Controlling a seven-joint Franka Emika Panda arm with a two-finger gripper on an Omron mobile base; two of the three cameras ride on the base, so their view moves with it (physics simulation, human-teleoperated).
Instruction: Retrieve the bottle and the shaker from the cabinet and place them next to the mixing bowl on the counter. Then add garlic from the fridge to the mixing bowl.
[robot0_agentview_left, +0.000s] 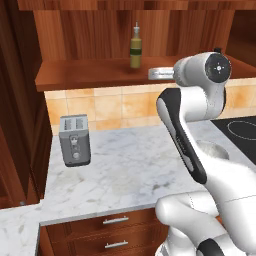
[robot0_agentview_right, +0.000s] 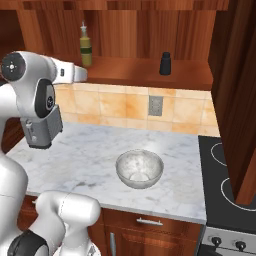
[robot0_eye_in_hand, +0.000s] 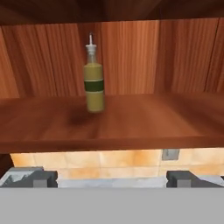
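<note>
The olive-yellow bottle (robot0_agentview_left: 135, 50) (robot0_agentview_right: 86, 47) (robot0_eye_in_hand: 94, 85) stands upright on the plank shelf of the wooden cabinet (robot0_agentview_left: 85, 75) (robot0_agentview_right: 125, 72) (robot0_eye_in_hand: 140, 122). Further right on the same shelf stands the short black shaker (robot0_agentview_right: 165, 63). My gripper (robot0_agentview_left: 154, 74) (robot0_agentview_right: 81, 75) (robot0_eye_in_hand: 111, 179) hovers at shelf height in front of the cabinet, facing the bottle from a distance. Its fingers (robot0_eye_in_hand: 43, 178) stand wide open with nothing between them. The pale mixing bowl (robot0_agentview_right: 140, 169) (robot0_agentview_left: 216, 150) rests on the marble counter (robot0_agentview_left: 130, 170) (robot0_agentview_right: 85, 150), half hidden by the arm in the left base view.
A grey toaster (robot0_agentview_left: 75, 140) sits at the counter's back left. A black stovetop (robot0_agentview_right: 227, 175) (robot0_agentview_left: 240, 129) borders the counter on the right. A wall outlet (robot0_agentview_right: 155, 105) is set in the tiled backsplash under the shelf. Wooden cabinet sides stand at both ends.
</note>
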